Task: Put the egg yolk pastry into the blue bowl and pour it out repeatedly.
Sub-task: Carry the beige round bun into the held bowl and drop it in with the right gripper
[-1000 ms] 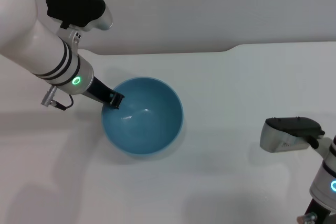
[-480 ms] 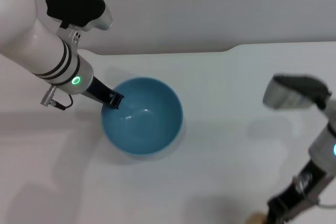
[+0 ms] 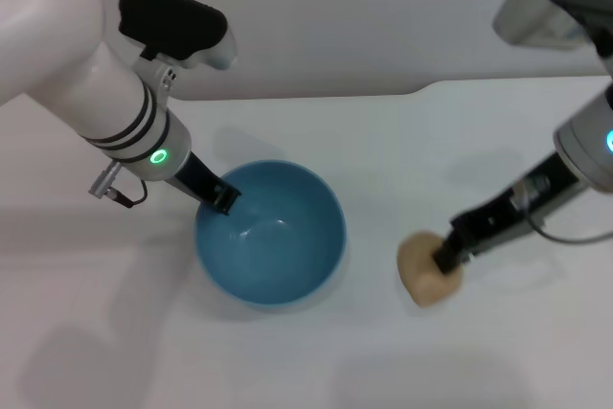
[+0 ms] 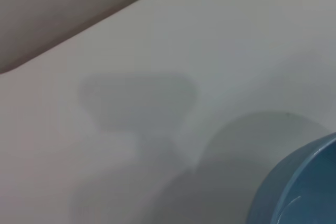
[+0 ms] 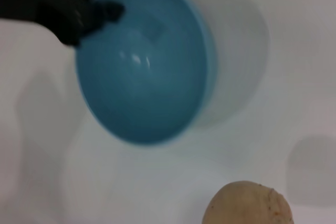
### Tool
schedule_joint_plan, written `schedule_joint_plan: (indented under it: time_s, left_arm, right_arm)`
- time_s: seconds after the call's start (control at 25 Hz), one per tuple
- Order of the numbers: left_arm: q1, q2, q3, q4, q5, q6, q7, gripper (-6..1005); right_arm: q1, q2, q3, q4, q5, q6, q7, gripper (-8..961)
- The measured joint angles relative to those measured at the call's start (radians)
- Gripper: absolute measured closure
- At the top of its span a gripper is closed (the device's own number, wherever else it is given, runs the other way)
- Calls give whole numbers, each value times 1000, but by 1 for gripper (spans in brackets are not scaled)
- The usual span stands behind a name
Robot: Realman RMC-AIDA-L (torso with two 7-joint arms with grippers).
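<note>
The egg yolk pastry (image 3: 428, 270) now sits in clear view to the right of the blue bowl (image 3: 271, 233), apart from it and carried above the white worktop (image 3: 402, 150). One second ago it was out of the head view; half a second ago only its edge showed at the lower frame border. The right end effector (image 3: 443, 258) is clenched on the pastry. This indicates that the transfer toward the bowl is under way; the pastry is not yet over the rim, and the bowl interior is empty.

The right arm has risen and swung inward. Its forearm slopes down from the upper right, with the dark fingers pointing toward the bowl.

The left end effector (image 3: 226, 197) grasps the bowl's left rim, one dark finger inside the wall. The left arm and the bowl have shifted slightly to the right and toward the robot.
</note>
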Motion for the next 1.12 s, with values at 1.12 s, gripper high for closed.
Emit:
schedule_joint_plan:
  time_s: [1.12]
  left_arm:
    - [-18, -3, 120, 40, -66, 8, 2, 999]
  right_arm:
    - [78, 1, 31, 179, 163, 324, -140, 944]
